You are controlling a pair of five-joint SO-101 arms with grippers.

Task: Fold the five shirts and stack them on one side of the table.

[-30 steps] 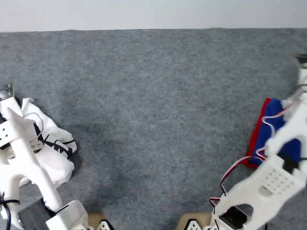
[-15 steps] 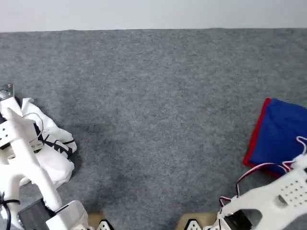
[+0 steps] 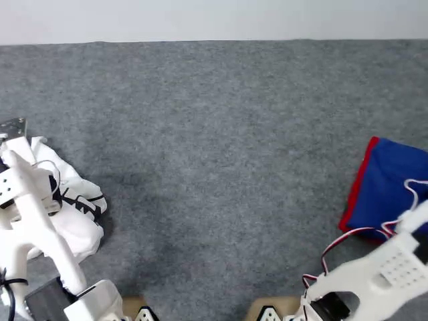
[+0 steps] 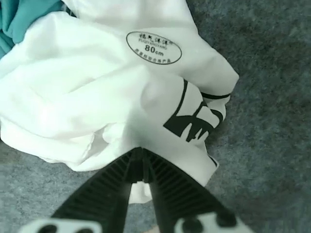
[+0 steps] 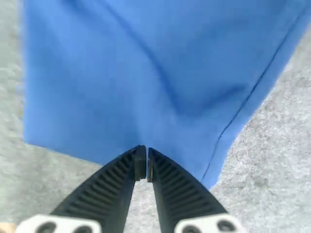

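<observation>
Fingers (image 4: 114,182) of the left gripper (image 4: 141,150) are clenched together above the white shirt (image 4: 97,82). The shirt lies crumpled on the grey mat (image 4: 272,160), with a teal garment (image 4: 12,19) tucked against it. It looks soft, light and floppy, so it would likely sag from a single pinch. A hem or shoulder seam seems the better hold for spreading it flat.

From the right wrist, the right gripper (image 5: 142,151) is closed on nothing. Its tips hang over the edge of the folded blue shirt (image 5: 146,73), which lies flat on the mat.

From above, the white shirt sits at the mat's left edge beneath the left arm (image 3: 30,221). The blue shirt, trimmed in red, lies at the mat's right edge beside the right arm (image 3: 381,274).
</observation>
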